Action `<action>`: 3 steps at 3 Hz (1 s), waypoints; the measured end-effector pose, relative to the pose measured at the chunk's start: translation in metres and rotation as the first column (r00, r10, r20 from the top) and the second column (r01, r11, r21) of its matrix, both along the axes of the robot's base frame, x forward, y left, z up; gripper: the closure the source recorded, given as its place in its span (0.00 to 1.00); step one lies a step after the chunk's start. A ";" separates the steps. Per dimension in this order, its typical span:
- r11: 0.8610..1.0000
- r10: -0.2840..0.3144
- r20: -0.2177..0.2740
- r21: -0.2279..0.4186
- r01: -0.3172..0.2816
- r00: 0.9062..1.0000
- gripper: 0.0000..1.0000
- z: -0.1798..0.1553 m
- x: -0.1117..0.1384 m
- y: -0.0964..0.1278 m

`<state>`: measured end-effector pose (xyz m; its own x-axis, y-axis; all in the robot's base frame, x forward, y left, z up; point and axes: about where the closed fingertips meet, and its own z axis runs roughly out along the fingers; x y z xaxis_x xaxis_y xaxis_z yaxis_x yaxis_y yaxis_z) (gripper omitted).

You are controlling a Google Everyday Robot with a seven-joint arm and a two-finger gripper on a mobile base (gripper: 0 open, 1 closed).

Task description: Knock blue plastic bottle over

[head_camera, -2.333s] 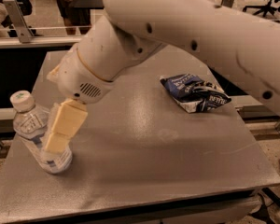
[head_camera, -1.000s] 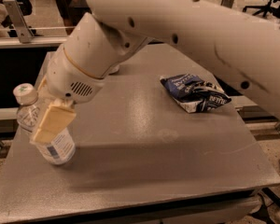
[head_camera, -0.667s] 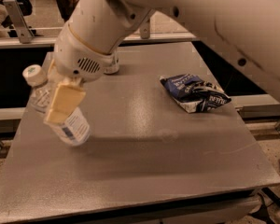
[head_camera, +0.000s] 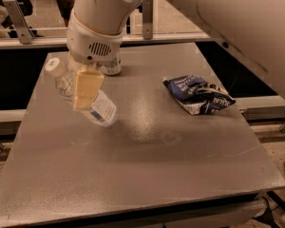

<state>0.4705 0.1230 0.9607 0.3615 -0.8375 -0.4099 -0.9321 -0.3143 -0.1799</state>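
A bulky white robot arm [head_camera: 204, 13] fills the top of the view above a square grey speckled tabletop [head_camera: 147, 170], with a metal rail [head_camera: 33, 41] behind. A crumpled dark blue-and-white snack bag [head_camera: 198, 95] lies at right. The clear blue-labelled plastic bottle [head_camera: 103, 111] tilts at left, white cap up-left. The tan gripper [head_camera: 85, 91] crosses its front; it is closed on the bottle.

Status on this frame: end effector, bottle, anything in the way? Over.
Left side of table, end effector overlapping blue plastic bottle mid-body. Bottle tipped steeply, cap up-left, not lying flat. Far right, snack bag, clear of it.
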 end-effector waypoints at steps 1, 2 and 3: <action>0.993 -0.023 0.119 -0.111 0.036 0.993 1.00 -0.008 0.021 -0.021; 0.982 -0.048 0.227 -0.169 0.088 0.973 1.00 -0.015 0.037 -0.035; 0.975 -0.052 0.297 -0.192 0.113 0.954 1.00 -0.026 0.045 -0.044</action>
<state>0.5154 0.0794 0.9344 0.3646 -0.9240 -0.1152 -0.8741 -0.2970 -0.3843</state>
